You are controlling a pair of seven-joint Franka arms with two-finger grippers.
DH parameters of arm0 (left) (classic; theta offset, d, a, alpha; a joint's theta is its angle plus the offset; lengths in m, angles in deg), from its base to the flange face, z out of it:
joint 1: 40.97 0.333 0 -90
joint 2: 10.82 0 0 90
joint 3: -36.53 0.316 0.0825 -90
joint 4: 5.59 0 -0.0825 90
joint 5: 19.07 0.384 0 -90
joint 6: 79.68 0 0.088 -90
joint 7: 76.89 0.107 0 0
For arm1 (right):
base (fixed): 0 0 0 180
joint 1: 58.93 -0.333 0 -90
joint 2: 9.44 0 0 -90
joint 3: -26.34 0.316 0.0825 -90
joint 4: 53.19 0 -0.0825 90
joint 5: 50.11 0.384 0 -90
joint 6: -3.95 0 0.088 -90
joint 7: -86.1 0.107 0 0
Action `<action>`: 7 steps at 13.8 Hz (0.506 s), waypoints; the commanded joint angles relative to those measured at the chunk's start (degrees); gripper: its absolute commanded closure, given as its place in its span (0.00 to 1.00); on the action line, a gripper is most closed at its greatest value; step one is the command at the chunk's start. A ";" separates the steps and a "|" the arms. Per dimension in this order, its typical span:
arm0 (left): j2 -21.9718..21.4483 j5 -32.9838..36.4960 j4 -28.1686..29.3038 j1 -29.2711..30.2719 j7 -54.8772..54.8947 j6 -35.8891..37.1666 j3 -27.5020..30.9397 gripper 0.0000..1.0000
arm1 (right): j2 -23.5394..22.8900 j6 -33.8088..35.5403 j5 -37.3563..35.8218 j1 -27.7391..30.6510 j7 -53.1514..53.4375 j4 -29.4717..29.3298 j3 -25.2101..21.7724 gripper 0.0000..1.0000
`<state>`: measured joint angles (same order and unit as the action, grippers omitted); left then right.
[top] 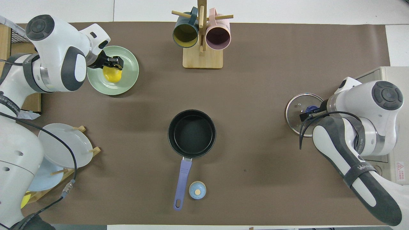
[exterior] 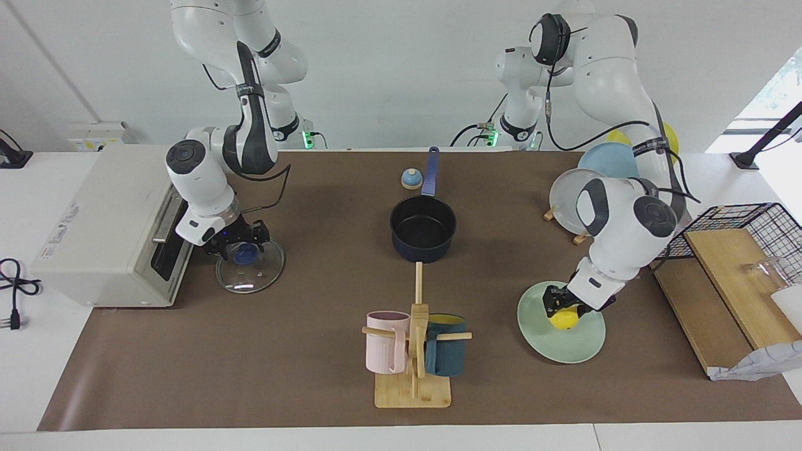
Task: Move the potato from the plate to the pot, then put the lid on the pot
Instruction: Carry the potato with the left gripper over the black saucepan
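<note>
My left end effector (exterior: 559, 306) is clamping the potato (exterior: 562, 319) on the plate (exterior: 586, 341); next I judge lifting it to the empty pot (exterior: 423, 228) mid-tabletop. My right end effector (exterior: 241, 242) is straddling the lid (exterior: 250, 266) knob, fingers unclear.

You are seeing the left arm's wrist covering part of the plate (top: 127, 83) in the overhead view. The right arm is hiding one edge of the lid (top: 295, 110) there, and the right gripper (exterior: 241, 249) is covering most of the lid's knob (exterior: 246, 255), so its fingertips are too small to read.
</note>
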<state>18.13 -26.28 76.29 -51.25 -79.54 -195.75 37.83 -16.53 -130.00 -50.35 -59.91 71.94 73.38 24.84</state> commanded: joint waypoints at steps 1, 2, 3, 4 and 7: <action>-10.47 -0.79 1.97 -2.80 -6.83 9.43 0.46 1.00 | 0.76 -1.84 1.03 0.28 -1.92 1.22 0.27 0.07; -13.37 -0.79 2.40 -3.86 -8.41 12.95 0.46 1.00 | 0.76 -1.84 1.03 0.28 -1.92 1.22 0.27 0.11; -15.74 -0.79 3.36 -5.35 -9.64 14.81 0.46 1.00 | 0.76 -1.84 1.03 0.28 -1.92 1.22 0.27 0.14; -18.20 -0.88 5.11 -6.50 -11.31 15.52 0.37 1.00 | 0.76 -1.75 1.03 0.28 -1.92 1.22 0.36 0.17; -24.19 -0.79 14.07 -14.48 -18.86 13.96 0.46 1.00 | 0.76 -1.22 1.03 0.28 -2.10 1.22 0.36 0.35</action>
<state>-1.96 -26.48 82.02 -60.91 -93.96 -179.54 37.38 -16.53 -130.35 -50.35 -60.04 71.92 73.41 24.91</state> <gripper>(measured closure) 0.352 0.225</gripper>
